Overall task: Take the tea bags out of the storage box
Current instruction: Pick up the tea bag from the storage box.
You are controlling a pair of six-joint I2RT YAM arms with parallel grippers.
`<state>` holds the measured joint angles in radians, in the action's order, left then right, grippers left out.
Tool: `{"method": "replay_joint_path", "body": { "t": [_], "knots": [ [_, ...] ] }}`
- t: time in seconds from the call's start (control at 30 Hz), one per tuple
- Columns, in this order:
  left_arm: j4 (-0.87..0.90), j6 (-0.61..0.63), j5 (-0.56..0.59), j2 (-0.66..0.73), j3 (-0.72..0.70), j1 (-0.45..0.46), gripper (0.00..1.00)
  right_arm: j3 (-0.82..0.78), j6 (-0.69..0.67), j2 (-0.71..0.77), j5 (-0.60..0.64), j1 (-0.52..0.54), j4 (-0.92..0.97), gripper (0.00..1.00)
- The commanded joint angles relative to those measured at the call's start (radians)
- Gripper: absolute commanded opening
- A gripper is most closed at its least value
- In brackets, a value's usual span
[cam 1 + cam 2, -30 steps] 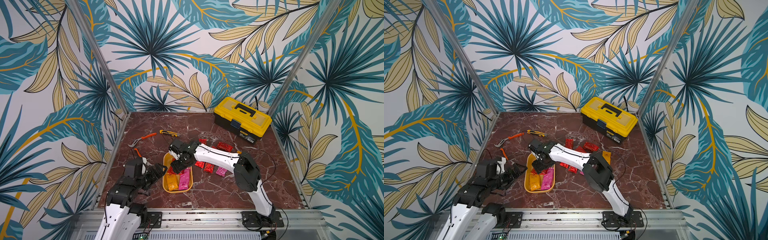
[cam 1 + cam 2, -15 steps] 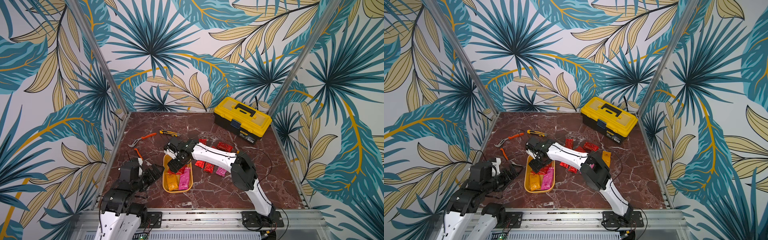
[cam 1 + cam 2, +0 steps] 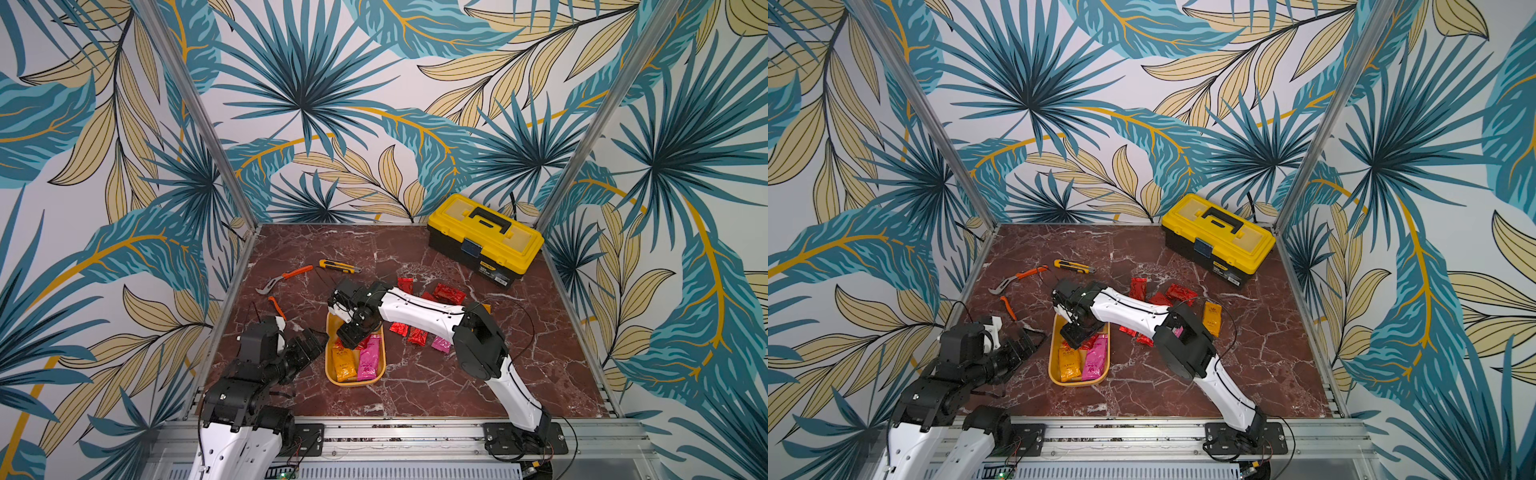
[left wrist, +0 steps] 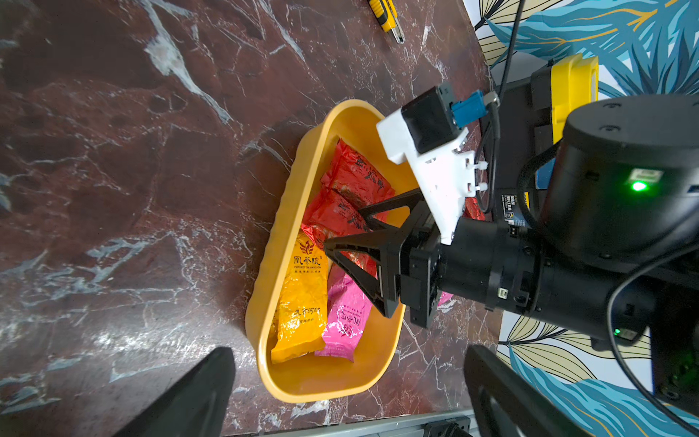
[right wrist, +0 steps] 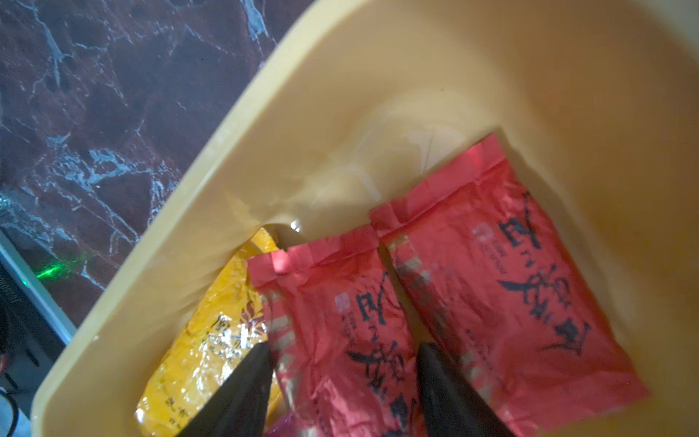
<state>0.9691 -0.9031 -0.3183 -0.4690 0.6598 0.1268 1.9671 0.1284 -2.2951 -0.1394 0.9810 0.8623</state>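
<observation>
While right claw [image 5: 342,346] straddles red tea bag [image 5: 333,302] inside storage box [image 5: 340,94], jaws parted, you see no pinch yet. Risk: orange sachet [image 5: 212,359] just beside one finger, second red bag [image 5: 510,283] just beyond other; closing may snag both. Slick foil may slip. Left claw [image 4: 348,352] spread, empty.

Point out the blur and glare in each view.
Right wrist view: soft all over, red sachets smeared, dark fingertips out of focus. Left wrist view: crisp, with glare on the orange sachet. Both top views: sharp and evenly lit.
</observation>
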Motion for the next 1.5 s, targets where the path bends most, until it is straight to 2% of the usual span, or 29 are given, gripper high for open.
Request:
{"method": "replay_joint_path", "body": {
  "t": [0.0, 0.53, 0.67, 0.77, 1.07, 1.27, 1.47],
  "knots": [
    [-0.013, -0.006, -0.005, 0.007, 0.003, -0.01, 1.0, -0.022, -0.007, 0.014, -0.014, 0.003, 0.027, 0.62],
    [-0.027, -0.014, -0.017, 0.004, -0.001, -0.01, 1.0, -0.07, 0.004, 0.031, 0.039, 0.024, 0.027, 0.59],
    [-0.027, -0.015, -0.016, 0.004, 0.001, -0.01, 1.0, -0.07, 0.005, 0.037, 0.042, 0.025, 0.026, 0.55],
    [-0.027, -0.016, -0.012, 0.003, 0.004, -0.01, 1.0, -0.072, 0.005, 0.055, 0.046, 0.025, 0.026, 0.53],
    [-0.027, -0.001, -0.001, -0.023, 0.04, -0.01, 1.0, -0.098, 0.011, 0.152, 0.042, 0.025, 0.026, 0.52],
    [-0.066, 0.027, -0.009, -0.106, 0.097, -0.01, 1.0, -0.16, 0.017, 0.275, 0.118, 0.022, 0.025, 0.52],
    [-0.221, 0.01, -0.115, -0.273, 0.123, 0.001, 1.0, -0.294, 0.042, 0.43, 0.188, -0.027, 0.003, 0.52]
  ]
}}
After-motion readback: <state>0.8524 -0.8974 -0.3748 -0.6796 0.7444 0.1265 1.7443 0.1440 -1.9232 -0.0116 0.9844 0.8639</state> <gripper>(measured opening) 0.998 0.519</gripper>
